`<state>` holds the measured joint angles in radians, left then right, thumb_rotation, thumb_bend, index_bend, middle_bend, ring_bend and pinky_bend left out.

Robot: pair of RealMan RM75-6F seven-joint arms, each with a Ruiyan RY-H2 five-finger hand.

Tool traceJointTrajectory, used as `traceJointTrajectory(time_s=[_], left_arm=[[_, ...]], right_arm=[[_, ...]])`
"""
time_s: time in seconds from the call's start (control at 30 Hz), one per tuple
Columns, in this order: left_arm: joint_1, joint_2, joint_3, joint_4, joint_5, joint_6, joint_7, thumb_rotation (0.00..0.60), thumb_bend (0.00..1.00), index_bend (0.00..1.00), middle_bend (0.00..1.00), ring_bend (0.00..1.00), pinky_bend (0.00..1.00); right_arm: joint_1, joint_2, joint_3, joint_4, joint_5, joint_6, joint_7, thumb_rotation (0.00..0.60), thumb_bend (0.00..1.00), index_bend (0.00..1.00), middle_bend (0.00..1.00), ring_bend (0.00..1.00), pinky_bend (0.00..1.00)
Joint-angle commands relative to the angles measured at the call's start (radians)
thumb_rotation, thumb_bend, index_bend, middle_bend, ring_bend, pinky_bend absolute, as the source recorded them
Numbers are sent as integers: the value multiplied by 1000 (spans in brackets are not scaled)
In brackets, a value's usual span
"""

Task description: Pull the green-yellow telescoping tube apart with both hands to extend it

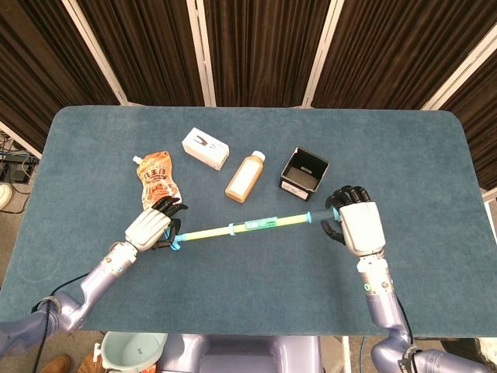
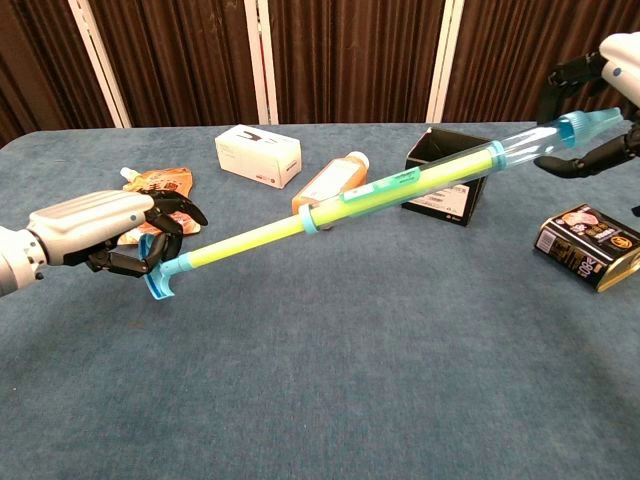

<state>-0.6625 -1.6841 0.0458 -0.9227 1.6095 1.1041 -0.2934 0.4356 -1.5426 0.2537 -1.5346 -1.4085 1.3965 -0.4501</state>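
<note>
Across the frame's middle, the left hand [image 2: 105, 232] and right hand [image 1: 359, 224] are gripping opposite ends of the green-yellow telescoping tube [image 2: 350, 196], lifted above the table [image 2: 330, 390], where pulling along its axis should be avoiding binding.

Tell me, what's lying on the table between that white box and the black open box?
An orange juice bottle lies on its side between the white box and the black box; the head view shows it plainly.
</note>
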Motion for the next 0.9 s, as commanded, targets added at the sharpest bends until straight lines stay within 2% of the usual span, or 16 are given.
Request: traceJointTrajectory(time_s=[0.03,0.4,0.63,0.9], left_arm=[[9,40,7,-47,9,19,26,600,770,723,165,67,86],[31,177,16,-229,19,48,146,600,770,726,167,67,86],[53,218,31,-270,31,64,224,600,770,727,168,67,86],[68,250,33,-295,33,69,257,600,770,728,168,67,86]], right_arm=[[-3,9,6,2,12,0,5,600,298,839,457,311,302],[-13,48,34,32,64,0,60,600,300,845,465,318,310],[-10,77,67,64,105,3,62,600,300,846,466,328,319],[-8,102,89,63,138,5,73,600,300,846,467,329,320]])
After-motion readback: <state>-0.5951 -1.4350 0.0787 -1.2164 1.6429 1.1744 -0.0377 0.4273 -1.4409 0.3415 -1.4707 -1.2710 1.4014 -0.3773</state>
